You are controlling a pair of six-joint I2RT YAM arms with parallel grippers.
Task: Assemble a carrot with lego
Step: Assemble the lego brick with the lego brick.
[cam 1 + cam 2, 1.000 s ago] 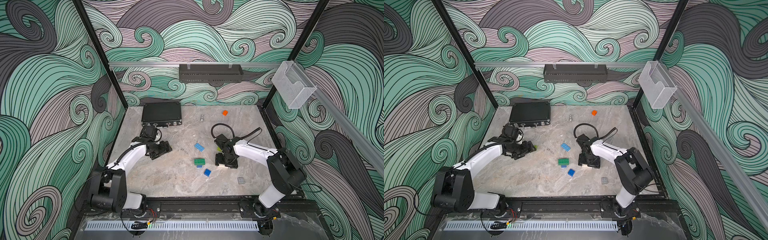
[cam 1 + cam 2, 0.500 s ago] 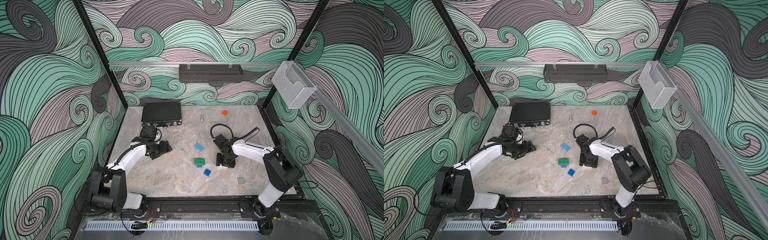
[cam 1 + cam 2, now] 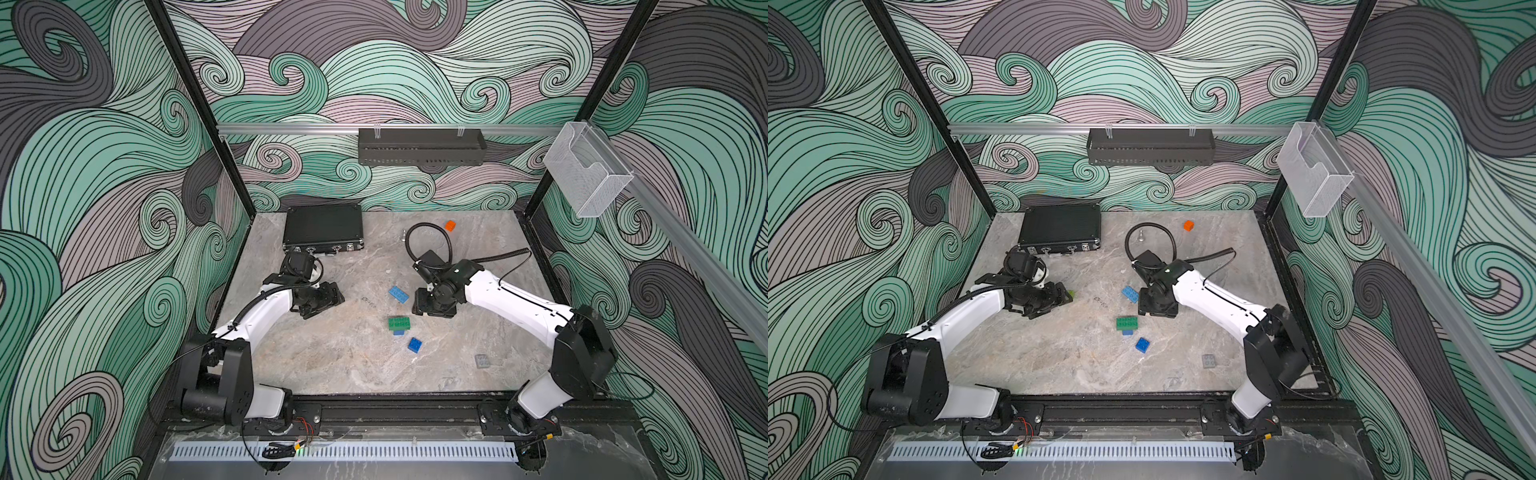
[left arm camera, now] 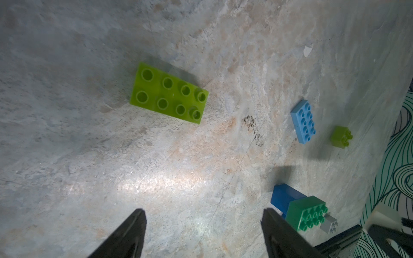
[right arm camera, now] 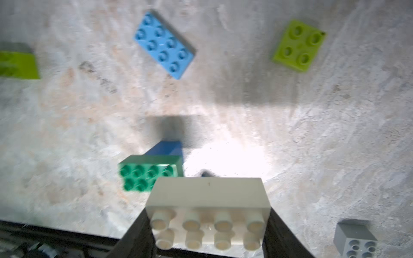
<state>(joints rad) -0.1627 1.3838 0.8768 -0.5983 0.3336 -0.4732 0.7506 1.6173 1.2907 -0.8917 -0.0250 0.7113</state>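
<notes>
The white lego brick (image 5: pixel 207 207) sat clamped in the right gripper (image 5: pixel 209 225), near the dark green brick (image 3: pixel 399 323) on the bench (image 3: pixel 332 357); the gripper had shifted slightly toward the light blue brick (image 3: pixel 398 294). Only the wrist views showed that grip, and the left gripper (image 4: pixel 201 225) open above a lime brick (image 4: pixel 168 92).

You saw a blurred right wrist view: the white brick (image 5: pixel 207 212) hid part of the dark green brick (image 5: pixel 145 176), while the frame edge cut the lime oblong brick (image 5: pixel 17 64) and grey brick (image 5: pixel 355 241).
</notes>
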